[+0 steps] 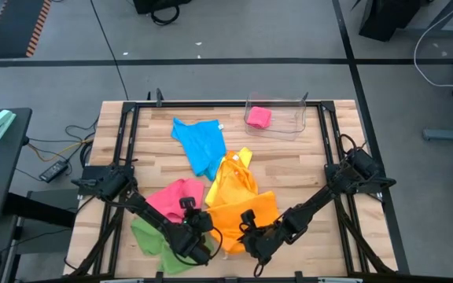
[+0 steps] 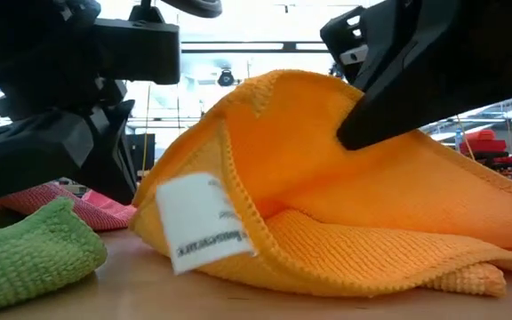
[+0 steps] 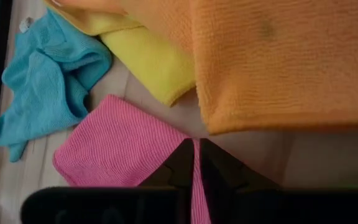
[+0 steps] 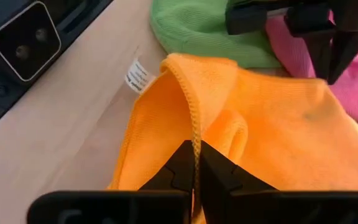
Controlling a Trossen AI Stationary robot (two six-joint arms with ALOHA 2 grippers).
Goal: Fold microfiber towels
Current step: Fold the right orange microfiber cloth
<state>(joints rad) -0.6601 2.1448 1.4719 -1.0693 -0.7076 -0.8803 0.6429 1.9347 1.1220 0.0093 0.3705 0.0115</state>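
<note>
The orange towel (image 1: 242, 214) was found bunched near the front edge of the table (image 1: 305, 169), its white label (image 4: 137, 76) turned toward the front. The right gripper (image 4: 196, 165) was seen clenched on a raised edge of this towel, the hem pinched between its fingers. The left gripper (image 3: 196, 163) was seen closed to a narrow slit above the pink towel (image 3: 120, 149) — a thin pink strip showed between its fingers. The green towel (image 1: 160, 240) lay crumpled at the front, just beside the pink one. The yellow towel (image 1: 234, 177) was partly covered by the orange one, and the blue towel (image 1: 200, 143) lay behind it. A second pink cloth (image 1: 259, 117) sat inside the clear plastic bin (image 1: 299, 116) at the far edge — well apart from the pile
</note>
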